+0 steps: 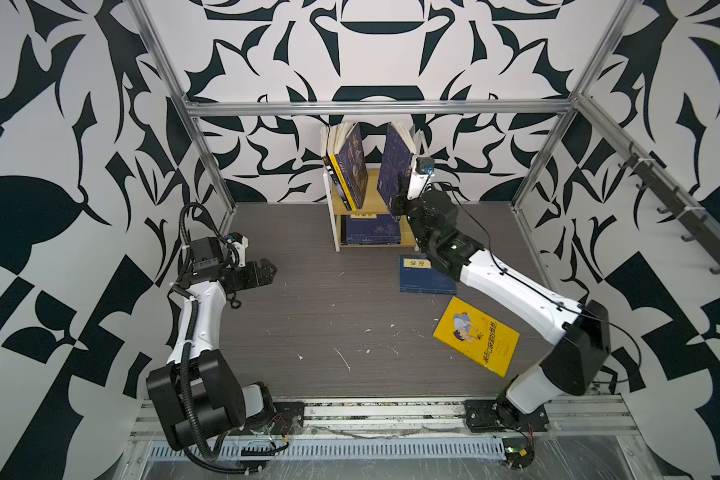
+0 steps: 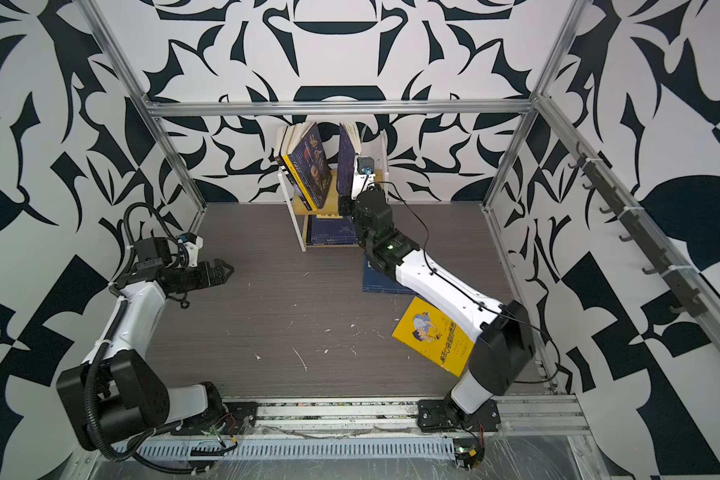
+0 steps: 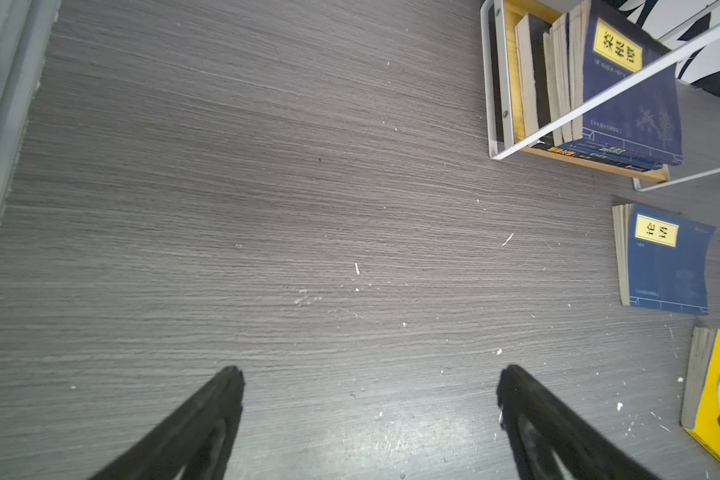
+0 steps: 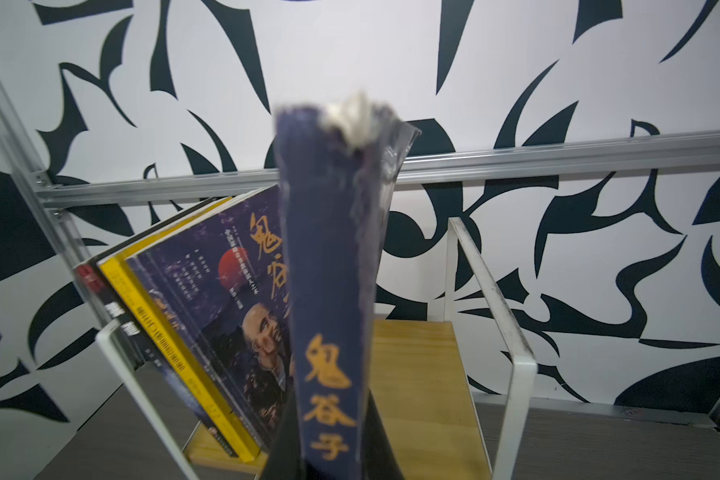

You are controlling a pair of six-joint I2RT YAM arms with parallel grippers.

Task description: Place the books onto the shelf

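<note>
Dark grey wood-grain table (image 1: 329, 316), scuffed, white flecks scattered. Black-and-white patterned walls (image 1: 391, 50) all round. Aluminium frame (image 1: 375, 107) above back edge. Shelf (image 1: 336, 216) at middle of back edge. Right claw (image 1: 399, 194) clamped on dark blue book (image 1: 393, 166), upright at upper board beside leaning books (image 1: 348, 166). Left claw (image 3: 371, 370) wide, empty, near left edge. Navy book (image 1: 422, 277) and yellow book (image 1: 476, 337) flat toward right edge.

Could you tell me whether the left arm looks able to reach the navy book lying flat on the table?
Probably yes: the left gripper is open, with bare table between it and the navy book, though the right arm overhangs its far side.
</note>
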